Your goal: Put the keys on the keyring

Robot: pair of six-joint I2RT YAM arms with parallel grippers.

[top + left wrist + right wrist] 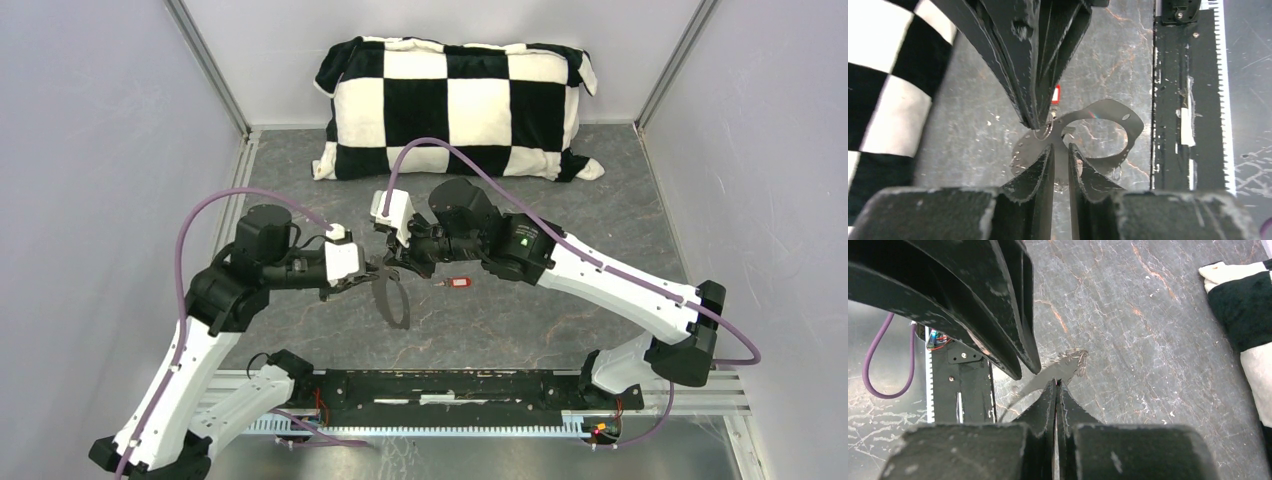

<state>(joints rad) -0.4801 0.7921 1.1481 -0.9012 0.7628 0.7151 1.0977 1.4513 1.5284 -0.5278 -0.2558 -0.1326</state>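
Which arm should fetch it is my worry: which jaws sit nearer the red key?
Those of the right arm: the red key lies beside its wrist, while the left arm reaches in from beyond the ring.

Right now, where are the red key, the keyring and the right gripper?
red key (461, 283): top external view, on its red tag head.
keyring (1105, 107): left wrist view, on the loop's upper arc.
right gripper (1056, 385): right wrist view, between its closed fingertips.

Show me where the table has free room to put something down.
Free: the table between right arm and pillow, and between keyring and black rail. Crowded: the centre, where left tool and right tool meet beside the red key.
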